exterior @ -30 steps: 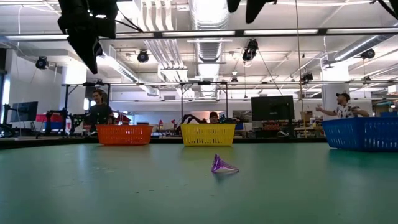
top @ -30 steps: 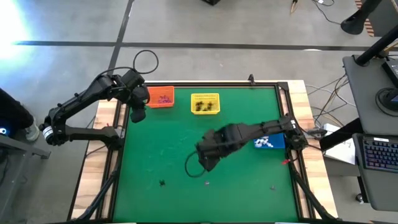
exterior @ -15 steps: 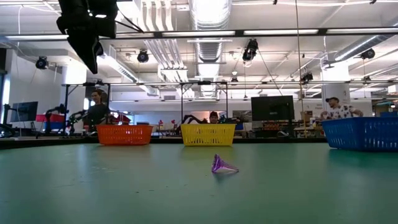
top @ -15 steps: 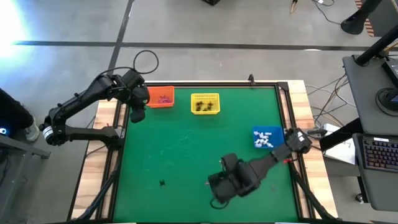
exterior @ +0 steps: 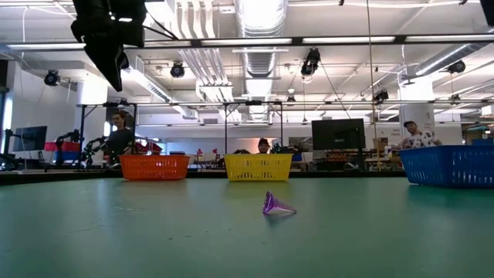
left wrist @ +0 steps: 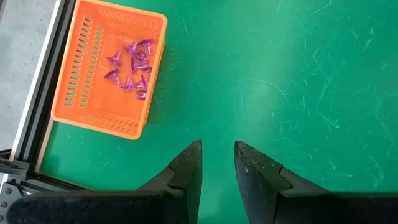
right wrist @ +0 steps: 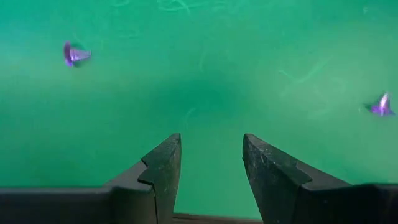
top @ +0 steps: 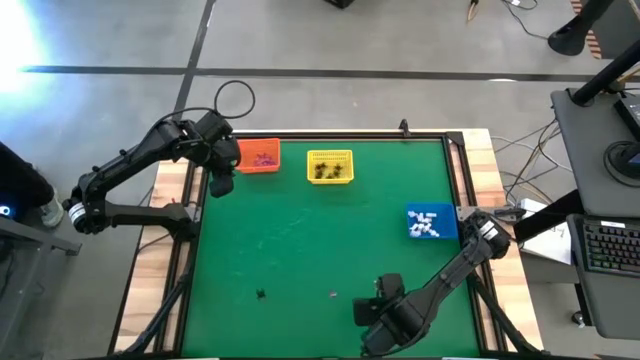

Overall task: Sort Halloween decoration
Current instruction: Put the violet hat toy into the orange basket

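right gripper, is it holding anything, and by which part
Nothing is held. The right gripper is open and empty above the green mat, with two purple trinkets lying apart from it.

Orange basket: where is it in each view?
High view: orange basket at the mat's top-left corner, next to the left arm.
Low view: orange basket at the far edge, left of centre.
Left wrist view: orange basket fills the upper left, purple trinkets inside.
Right wrist view: not in it.
Landmark: the yellow basket just to its right in the high and low views.
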Robot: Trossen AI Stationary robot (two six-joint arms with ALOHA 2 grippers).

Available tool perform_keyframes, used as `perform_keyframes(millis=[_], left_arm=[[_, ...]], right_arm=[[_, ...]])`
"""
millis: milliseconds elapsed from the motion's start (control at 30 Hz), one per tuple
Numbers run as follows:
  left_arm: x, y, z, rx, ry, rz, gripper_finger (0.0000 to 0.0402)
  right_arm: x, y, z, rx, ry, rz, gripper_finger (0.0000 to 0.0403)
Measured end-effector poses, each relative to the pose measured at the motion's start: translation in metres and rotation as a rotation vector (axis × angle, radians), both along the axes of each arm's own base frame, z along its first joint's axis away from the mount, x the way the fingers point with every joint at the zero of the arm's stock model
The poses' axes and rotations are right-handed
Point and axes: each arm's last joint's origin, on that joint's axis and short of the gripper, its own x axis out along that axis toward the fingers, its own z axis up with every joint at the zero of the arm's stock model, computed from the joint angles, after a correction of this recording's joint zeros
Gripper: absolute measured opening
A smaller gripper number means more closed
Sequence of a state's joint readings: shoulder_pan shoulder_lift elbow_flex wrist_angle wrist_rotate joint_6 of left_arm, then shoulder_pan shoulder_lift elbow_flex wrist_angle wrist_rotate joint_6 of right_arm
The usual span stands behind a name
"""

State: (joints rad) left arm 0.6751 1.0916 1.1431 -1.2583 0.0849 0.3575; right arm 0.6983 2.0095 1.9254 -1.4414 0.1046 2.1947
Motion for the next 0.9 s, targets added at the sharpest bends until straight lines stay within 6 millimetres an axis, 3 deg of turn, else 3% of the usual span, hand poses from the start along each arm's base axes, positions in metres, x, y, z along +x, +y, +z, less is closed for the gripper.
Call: perform_keyframes(millis=[200,367,533,900], left_arm=[[0.000,0.000,0.000,-0.001,0.000,0.003,0.0077],[0.000,0.000,0.000,-0.009,-0.006,-0.001,0.0077],[0.000,0.000,0.000,-0.009,-0.007,-0.001,0.0077],[0.000,0.000,0.000,-0.010,-0.008,-0.001,0.0077]], right_arm=[[-0.002,-0.002,-0.014,-0.014,0.037,-0.006,0.0164],[-0.022,0.000,-0.024,0.011,0.239,-0.210,0.0164],[-0.037,0.011,-0.034,0.076,0.387,-0.251,0.0164],[-0.051,0.006,-0.048,-0.013,0.487,-0.322,0.0164]])
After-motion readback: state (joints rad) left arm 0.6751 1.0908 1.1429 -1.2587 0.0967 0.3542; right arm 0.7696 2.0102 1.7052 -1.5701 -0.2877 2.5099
